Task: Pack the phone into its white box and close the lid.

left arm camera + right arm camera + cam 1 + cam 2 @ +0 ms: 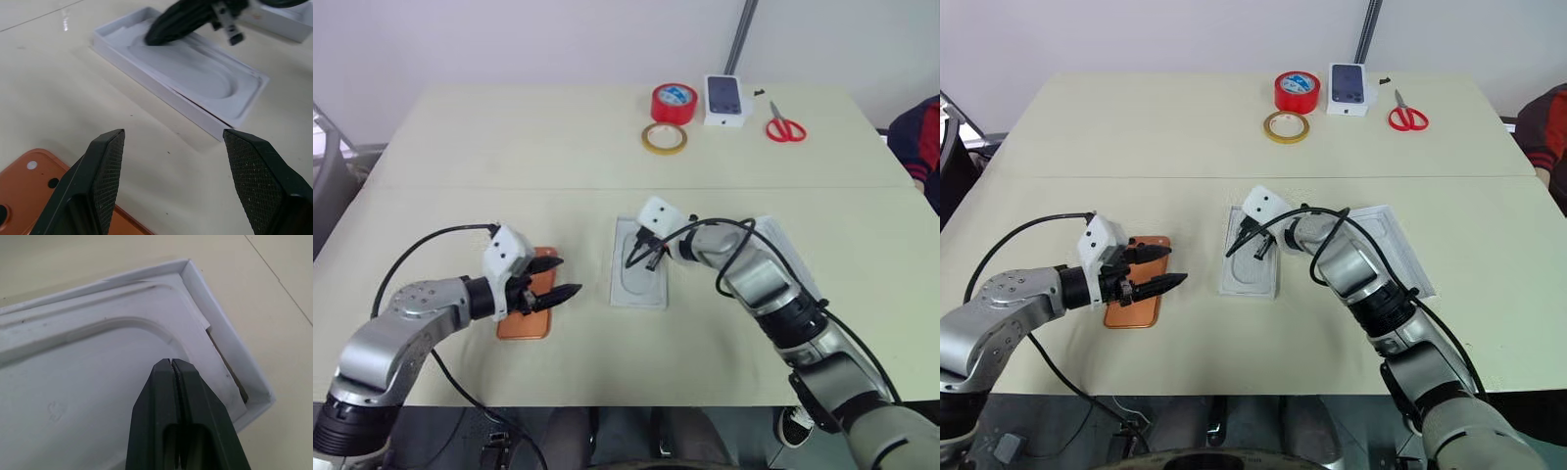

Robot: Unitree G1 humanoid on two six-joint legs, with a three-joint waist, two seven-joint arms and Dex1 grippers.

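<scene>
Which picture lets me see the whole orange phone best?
The right eye view: the flat orange-copper smartphone lies there nearly whole on the table, with the open left gripper beside and partly over it. The left eye view hides more behind that gripper. The left wrist view catches just one corner.

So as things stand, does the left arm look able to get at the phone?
Probably yes. The left pincer hangs open right at the phone, which lies flat on the table with nothing on top of it. The right pincer is shut over in the white box, out of the way.
</scene>
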